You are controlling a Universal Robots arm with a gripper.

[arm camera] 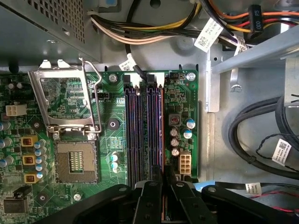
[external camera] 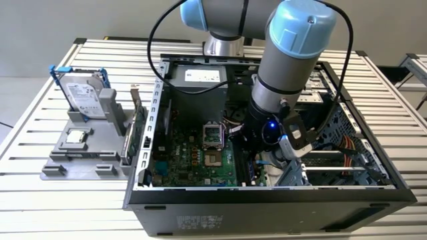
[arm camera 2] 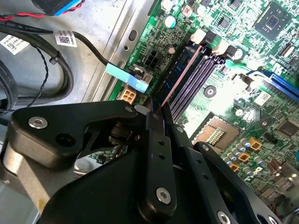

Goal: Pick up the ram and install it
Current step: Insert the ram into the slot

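The pick-up part of the task looks finished, and the installing is under way. The arm reaches down inside the open computer case (external camera: 267, 195), and the claw (arm camera 2: 156, 109) is closed on the ram (arm camera 2: 180, 77), holding it near its middle. In the second wrist view the ram shows its blue face and a thin edge, reddish-brown in this light, which runs straight out from the claw tips along the memory slots (arm camera 2: 196, 77). It lies over the slot farthest from the blue socket, and its far end comes close to the white latches.

In the first wrist view the claw (arm camera: 163, 179) stands directly over the outer pair of slots (arm camera: 155, 130), and the dark strip between its tips is lined up with them. I judge that the ram is at the slot or partly in it. I cannot tell whether it is fully seated, because the claw hides part of it and no latch shows clearly closed on it. The pressing down and the release seem not yet done.
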